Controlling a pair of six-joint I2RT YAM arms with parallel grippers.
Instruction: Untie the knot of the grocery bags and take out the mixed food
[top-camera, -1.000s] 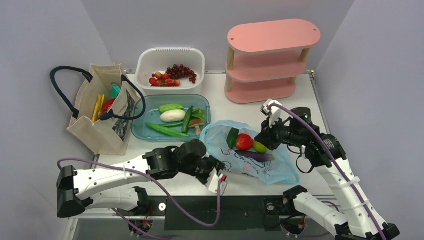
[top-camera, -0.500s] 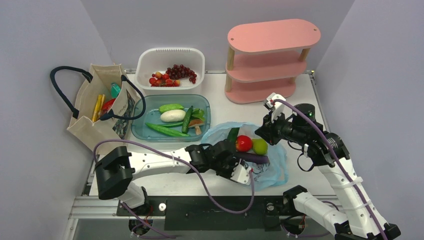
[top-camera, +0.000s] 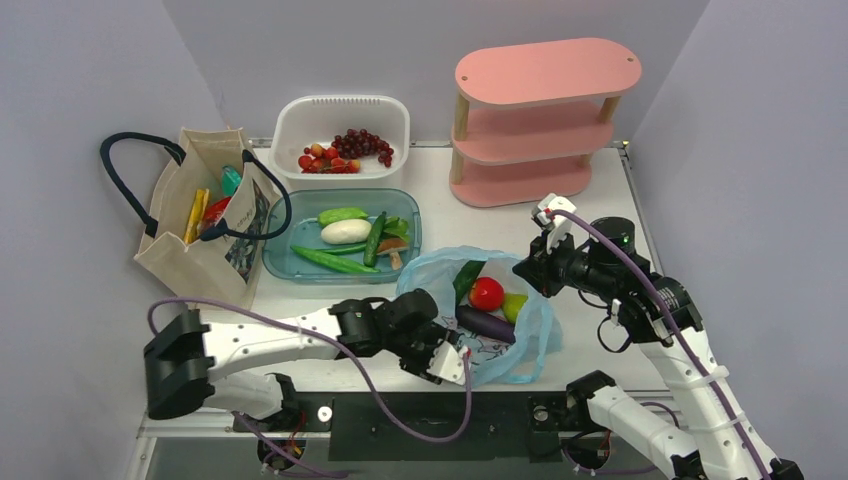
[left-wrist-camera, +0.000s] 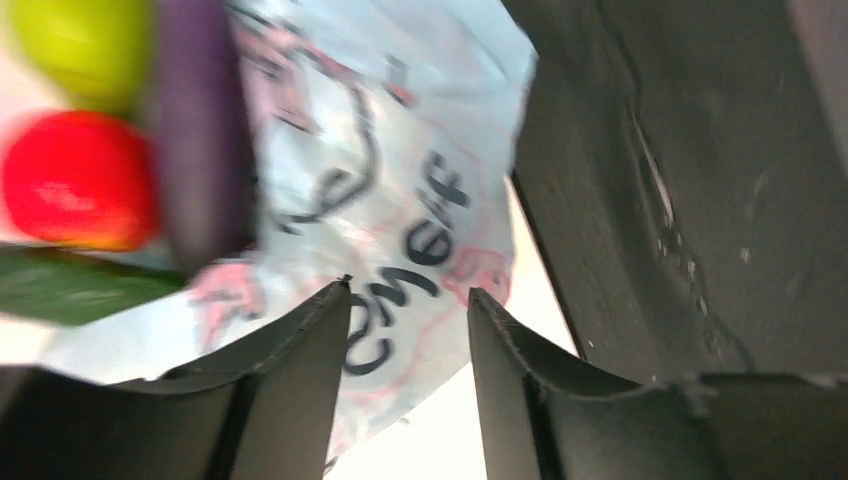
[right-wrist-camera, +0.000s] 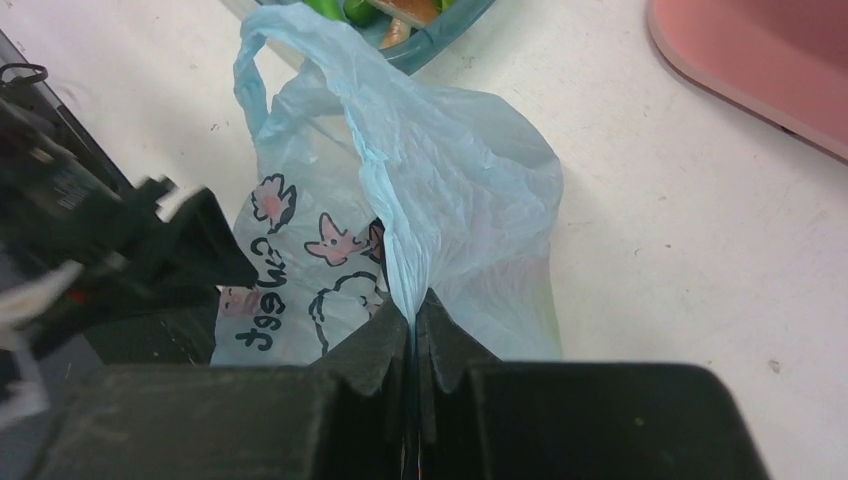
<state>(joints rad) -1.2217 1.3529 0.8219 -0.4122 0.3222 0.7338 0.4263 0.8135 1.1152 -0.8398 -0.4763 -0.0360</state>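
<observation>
Robotics lab cell, by my read, not a home. My left arm (top-camera: 260, 340) and right arm (top-camera: 690, 375) are bolted to a metal frame (top-camera: 200, 428) at the near edge of a white table (top-camera: 600, 190), boxed in by plain lilac-grey panels (top-camera: 90, 70). Purple cable (top-camera: 420, 437) loops loose. Staged props: pink shelf (top-camera: 545, 72), white slotted basket (top-camera: 340, 100), clear teal tub (top-camera: 290, 235).

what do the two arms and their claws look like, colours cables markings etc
Both arms, left arm and right arm, have white link shells joined by chunky black joint housings. A thin purple cable loops loosely along each. The left claw and right claw have matte black, wedge-shaped fingers; a white block with small red marks sits by each wrist.
</observation>
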